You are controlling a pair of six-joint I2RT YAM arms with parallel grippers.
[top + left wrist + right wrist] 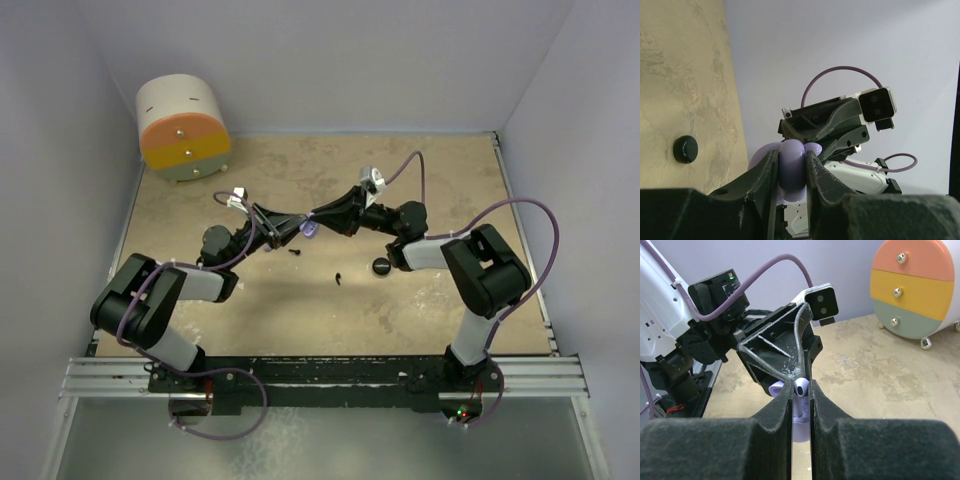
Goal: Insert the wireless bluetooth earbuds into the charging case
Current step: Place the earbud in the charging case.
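The lavender charging case (792, 172) hangs above the table, gripped across its body by my left gripper (792, 156); its lid (776, 388) stands open. My right gripper (800, 388) is shut on a pale lavender earbud (801, 389), stem down, held directly over the case (801, 426). In the top view both grippers meet at the case (308, 229), the left gripper (293, 229) coming from the left and the right gripper (321, 222) from the right. Two black earbuds (296, 251) (339, 277) lie on the table below.
A black round disc (381, 266) sits on the table near the right arm and shows again in the left wrist view (685, 149). A small drawer unit (183, 128) in orange, yellow and green stands at the back left corner. Walls enclose the table.
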